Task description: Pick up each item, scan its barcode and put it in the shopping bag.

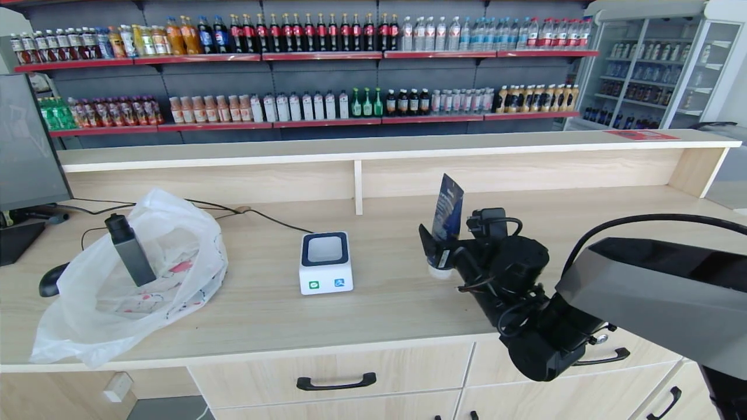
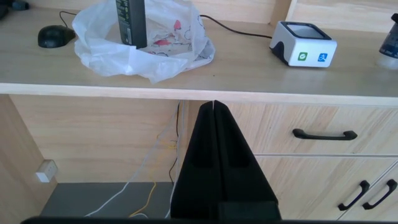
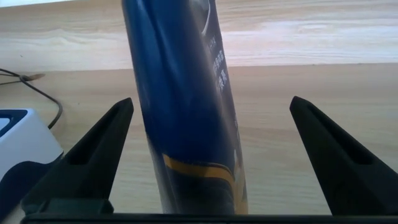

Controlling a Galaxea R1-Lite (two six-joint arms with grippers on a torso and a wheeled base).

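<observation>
A dark blue tube (image 1: 448, 205) stands upright on its white cap on the wooden counter (image 1: 385, 291), right of the scanner. My right gripper (image 1: 442, 251) is open, its fingers (image 3: 93, 165) wide on either side of the tube (image 3: 183, 112) without touching it. The white barcode scanner (image 1: 325, 262) sits mid-counter. At the left lies the white shopping bag (image 1: 146, 280) with a grey bottle (image 1: 129, 249) standing in it. My left gripper (image 2: 214, 109) is shut on nothing, hanging below the counter's front edge, facing the bag (image 2: 143, 46) and scanner (image 2: 303, 43).
A black mouse (image 1: 51, 280) and a monitor (image 1: 26, 146) stand left of the bag, with cables (image 1: 257, 214) running along the counter's back. A raised ledge (image 1: 373, 149) backs the counter. Drawers with black handles (image 1: 335, 382) are below.
</observation>
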